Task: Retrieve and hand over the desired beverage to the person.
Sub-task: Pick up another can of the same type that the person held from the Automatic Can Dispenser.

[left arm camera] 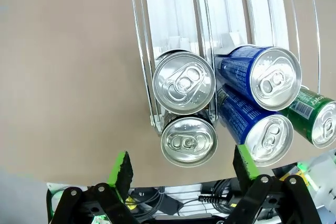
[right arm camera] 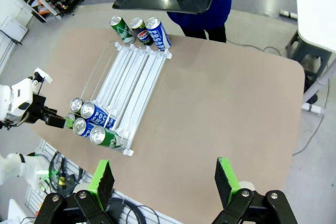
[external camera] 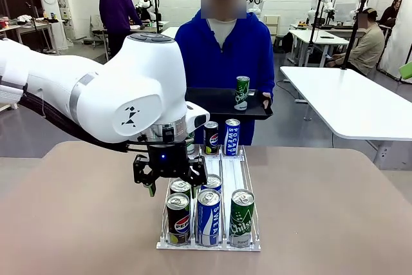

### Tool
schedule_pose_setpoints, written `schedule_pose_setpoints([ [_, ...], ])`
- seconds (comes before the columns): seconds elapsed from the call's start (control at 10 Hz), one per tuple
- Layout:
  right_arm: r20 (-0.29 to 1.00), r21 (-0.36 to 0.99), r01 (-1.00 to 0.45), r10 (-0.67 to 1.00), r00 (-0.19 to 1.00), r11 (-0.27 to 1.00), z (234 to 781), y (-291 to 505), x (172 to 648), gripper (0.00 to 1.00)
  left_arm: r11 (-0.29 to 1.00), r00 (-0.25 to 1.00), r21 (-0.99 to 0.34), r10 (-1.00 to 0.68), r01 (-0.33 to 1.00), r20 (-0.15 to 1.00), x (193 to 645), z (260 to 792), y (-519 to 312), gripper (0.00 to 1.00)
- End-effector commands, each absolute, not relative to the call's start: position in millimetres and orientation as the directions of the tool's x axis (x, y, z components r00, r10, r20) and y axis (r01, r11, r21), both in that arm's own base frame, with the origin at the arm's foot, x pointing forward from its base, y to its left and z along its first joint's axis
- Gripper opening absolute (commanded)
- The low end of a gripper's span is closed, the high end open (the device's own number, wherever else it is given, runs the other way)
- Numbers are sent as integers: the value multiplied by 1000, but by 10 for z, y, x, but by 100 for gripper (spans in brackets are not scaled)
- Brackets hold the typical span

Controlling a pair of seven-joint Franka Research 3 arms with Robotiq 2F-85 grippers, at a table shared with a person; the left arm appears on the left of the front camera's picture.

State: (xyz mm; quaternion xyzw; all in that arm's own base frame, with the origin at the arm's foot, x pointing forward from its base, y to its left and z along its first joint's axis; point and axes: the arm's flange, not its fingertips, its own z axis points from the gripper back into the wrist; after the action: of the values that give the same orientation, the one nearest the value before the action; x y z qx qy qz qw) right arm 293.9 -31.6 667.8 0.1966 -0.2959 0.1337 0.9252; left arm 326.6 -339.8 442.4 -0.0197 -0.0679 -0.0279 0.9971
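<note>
Both gape wide, we note: the left gripper (left arm camera: 182, 166) over aluminium cans (left arm camera: 184, 83) at six o'clock of the clear plastic rack (external camera: 239, 169), the right gripper (right arm camera: 165, 174) aloft, the green drink can (external camera: 242, 92) upright at twelve o'clock on a black tray (external camera: 215, 102) held by the person in royal blue (external camera: 252, 49).

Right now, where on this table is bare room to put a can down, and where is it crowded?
Widest bare patch: the table between the rack and the table's right edge. Left of the rack is bare too, but the open left end effector hangs above its left lane. Crowded: the rack's near end, where five cans stand packed.
</note>
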Motion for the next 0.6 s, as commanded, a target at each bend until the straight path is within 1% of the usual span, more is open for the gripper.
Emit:
schedule_pose_setpoints([
  [0.0,588,286,-364,138,797,886,6705,-316,2965,100,997,985,-31,-69,75,157,3267,4361,-3392,100],
  [0.5,588,286,-364,138,797,886,6705,-316,2965,100,996,989,-26,-76,80,125,3276,4244,-3317,100],
])
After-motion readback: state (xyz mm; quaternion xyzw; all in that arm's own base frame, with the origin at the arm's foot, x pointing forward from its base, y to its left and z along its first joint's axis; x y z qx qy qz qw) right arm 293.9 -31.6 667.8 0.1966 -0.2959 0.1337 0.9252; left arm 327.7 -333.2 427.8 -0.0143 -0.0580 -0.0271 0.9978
